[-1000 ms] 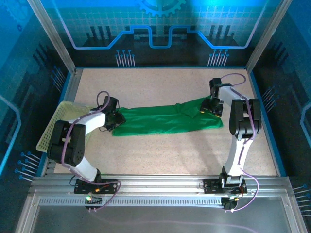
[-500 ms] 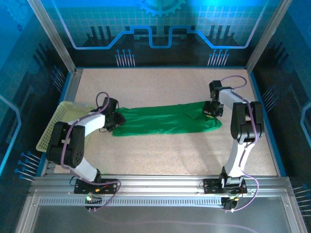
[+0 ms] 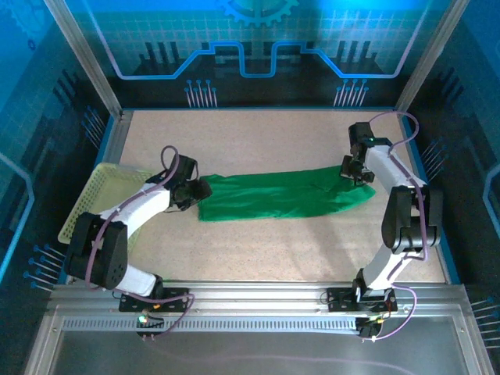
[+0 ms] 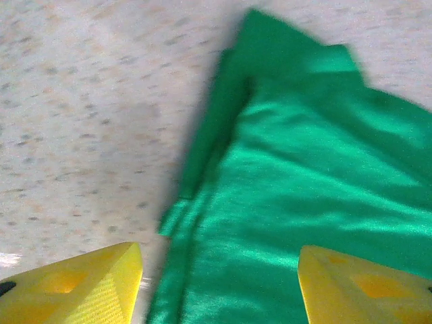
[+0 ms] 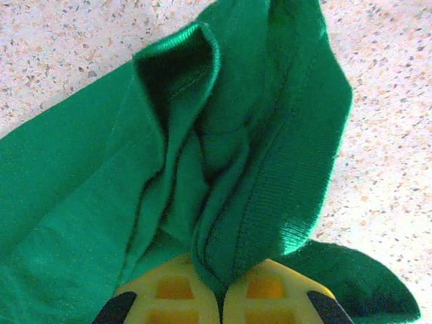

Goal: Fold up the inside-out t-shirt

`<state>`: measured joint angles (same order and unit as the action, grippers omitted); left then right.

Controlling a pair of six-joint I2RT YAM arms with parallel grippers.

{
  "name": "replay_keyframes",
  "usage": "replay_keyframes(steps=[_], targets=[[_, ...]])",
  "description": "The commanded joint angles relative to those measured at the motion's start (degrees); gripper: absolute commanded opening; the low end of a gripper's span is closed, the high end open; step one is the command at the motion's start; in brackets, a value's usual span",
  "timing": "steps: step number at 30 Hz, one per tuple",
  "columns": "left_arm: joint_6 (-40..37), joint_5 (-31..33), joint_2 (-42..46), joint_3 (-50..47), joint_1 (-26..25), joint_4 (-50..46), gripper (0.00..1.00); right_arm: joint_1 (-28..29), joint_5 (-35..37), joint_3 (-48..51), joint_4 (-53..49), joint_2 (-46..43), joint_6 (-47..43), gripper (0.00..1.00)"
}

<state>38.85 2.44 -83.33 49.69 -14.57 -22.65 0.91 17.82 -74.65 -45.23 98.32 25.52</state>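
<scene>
From my screen, the shirt lies stretched in a long green band across the middle of the table, running from one arm to the other. Its right end is bunched and gathered up. Its left end lies flat, with a folded edge showing in the left wrist view.

My right gripper sits at the far right end of the band. In its wrist view the two yellow fingers are pressed together with a thick ridge of green cloth pinched between them, so it is clenched on the shirt. A hemmed opening gapes just above the pinch, and a loose flap trails off to the lower right.

My left gripper is at the shirt's left end, and its jaws stand wide apart, released. One yellow tip is over bare table, the other over green cloth, and the shirt's edge runs between them. I cannot tell whether the tips touch the fabric.

The basket sits at the left edge of the table, under the left arm, apart from the shirt.
</scene>
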Motion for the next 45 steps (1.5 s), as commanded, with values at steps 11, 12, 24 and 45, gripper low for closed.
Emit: replay_keyframes(steps=[11,12,24,45], targets=[[-0.46,-2.42,-13.45,9.20,-9.68,-1.21,0.60,6.68,16.74,-8.63,-10.96,-2.35,-3.66,0.00],[-0.04,-2.20,-14.42,9.71,-10.94,-1.10,0.60,6.62,16.72,-8.92,-11.17,-2.47,-3.71,0.00],[1.58,4.76,-16.32,6.66,-11.60,-2.25,0.61,-4.11,-1.64,0.94,-3.91,-1.09,-0.77,0.08],[-1.83,2.14,-5.39,-0.77,-0.36,-1.78,0.62,-3.97,-20.80,10.66,5.91,-1.21,0.39,0.93]])
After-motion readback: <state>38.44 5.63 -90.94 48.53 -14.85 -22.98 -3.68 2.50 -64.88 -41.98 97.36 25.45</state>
